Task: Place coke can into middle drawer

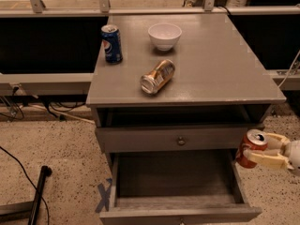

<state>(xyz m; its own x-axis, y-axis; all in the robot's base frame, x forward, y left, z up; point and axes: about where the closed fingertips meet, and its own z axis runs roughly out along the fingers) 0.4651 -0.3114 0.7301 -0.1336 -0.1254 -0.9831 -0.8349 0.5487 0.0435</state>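
Note:
The red coke can [249,147] with a silver top is held upright in my gripper [262,150], whose cream fingers [268,160] are shut around it. The can hangs just right of and above the right wall of the open grey middle drawer [237,184], which is pulled out below the cabinet top. The drawer's inside looks bare. My arm enters from the right edge of the view.
On the grey cabinet top [225,74] stand a blue Pepsi can [111,43], a white bowl [164,35] and a gold-brown can [157,76] lying on its side. A closed drawer front with a round knob [181,140] sits above the open drawer. Cables and a black pole [38,193] lie at left.

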